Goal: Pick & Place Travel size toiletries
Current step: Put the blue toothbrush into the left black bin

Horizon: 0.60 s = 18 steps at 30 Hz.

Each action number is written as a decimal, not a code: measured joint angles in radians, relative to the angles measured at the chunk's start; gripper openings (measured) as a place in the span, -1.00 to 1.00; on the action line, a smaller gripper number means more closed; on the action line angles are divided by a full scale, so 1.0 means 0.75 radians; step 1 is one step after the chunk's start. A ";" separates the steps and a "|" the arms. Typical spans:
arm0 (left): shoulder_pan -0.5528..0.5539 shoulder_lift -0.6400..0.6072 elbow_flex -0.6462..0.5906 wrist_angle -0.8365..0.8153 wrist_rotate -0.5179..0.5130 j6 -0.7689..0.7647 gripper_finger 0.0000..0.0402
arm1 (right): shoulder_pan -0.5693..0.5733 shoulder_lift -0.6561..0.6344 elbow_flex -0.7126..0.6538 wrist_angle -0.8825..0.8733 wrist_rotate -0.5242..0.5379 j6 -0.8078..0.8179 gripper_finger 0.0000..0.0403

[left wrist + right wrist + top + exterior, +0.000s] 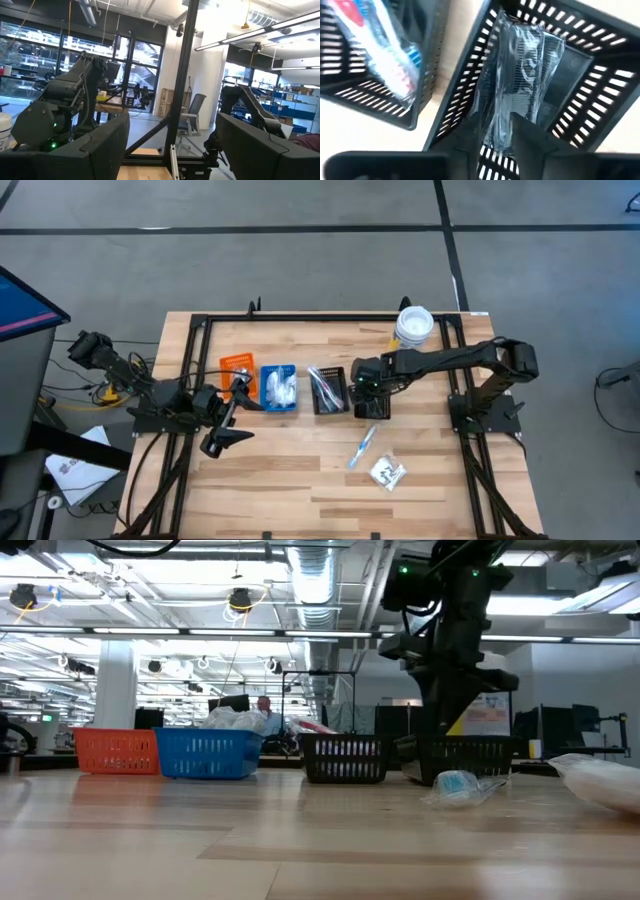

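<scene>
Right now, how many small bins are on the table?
4, in one row: orange bin, blue bin, black bin, and a second black bin beneath the right gripper. The left gripper waits near the orange bin. None seems hidden.
</scene>
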 joint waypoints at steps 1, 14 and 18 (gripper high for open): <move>0.000 0.000 0.000 0.000 0.000 0.000 0.44 | 0.001 -0.011 0.003 -0.002 0.000 -0.018 -0.50; -0.018 0.001 -0.001 -0.015 0.006 0.012 0.44 | 0.115 -0.231 0.180 0.005 0.002 -0.308 0.07; -0.069 0.021 -0.001 -0.026 -0.160 0.110 0.44 | 0.247 -0.302 0.186 -0.016 0.032 -0.353 0.11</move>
